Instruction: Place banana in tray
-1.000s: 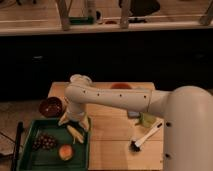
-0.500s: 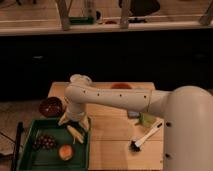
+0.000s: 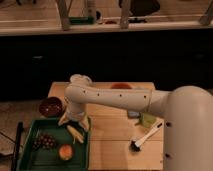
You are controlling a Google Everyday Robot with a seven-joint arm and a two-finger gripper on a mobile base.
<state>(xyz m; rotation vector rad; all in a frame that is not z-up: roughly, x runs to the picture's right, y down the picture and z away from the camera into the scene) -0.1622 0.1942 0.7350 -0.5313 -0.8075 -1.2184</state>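
Observation:
The banana [image 3: 75, 133] is small and pale yellow. It lies inside the dark-green tray [image 3: 29, 161] near its upper right corner. My gripper [image 3: 75, 121] hangs just above the banana at the tray's back right rim, at the end of the white arm. Its two pale fingers [image 3: 64, 120] stand spread apart, with the banana lying below the gap between them. The gripper is open and holds nothing.
A dark grape bunch [image 3: 45, 141] and a round orange fruit [image 3: 65, 151] also lie in the tray. A round dark-brown bowl [image 3: 51, 106] stands behind the tray. A brush [image 3: 145, 139] and a green object [image 3: 148, 120] lie on the wooden table [image 3: 112, 145] to the right.

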